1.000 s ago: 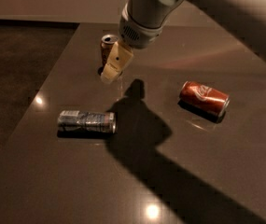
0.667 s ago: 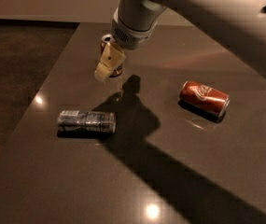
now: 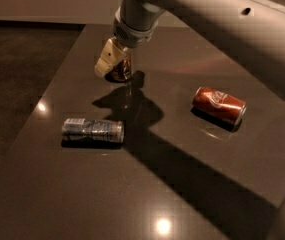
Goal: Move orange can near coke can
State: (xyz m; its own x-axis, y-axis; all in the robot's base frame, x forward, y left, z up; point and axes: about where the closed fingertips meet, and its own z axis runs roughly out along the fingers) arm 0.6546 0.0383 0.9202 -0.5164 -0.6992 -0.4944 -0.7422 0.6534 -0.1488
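The orange can (image 3: 124,69) stands upright at the far left-centre of the dark table (image 3: 192,184); only its orange-brown lower body shows, the rest is hidden by my gripper. My gripper (image 3: 114,68) is open and still up over the can's top. The coke can (image 3: 219,105), red with white script, lies on its side to the right, well apart from the orange can.
A silver-blue can (image 3: 93,130) lies on its side at the front left of the table. My arm (image 3: 217,19) reaches in from the upper right and casts a broad shadow across the middle. The table's left edge borders a dark floor (image 3: 17,69).
My gripper has moved left and back, from beside the orange can over it. The can's top is now hidden by it. The other two cans have not moved.
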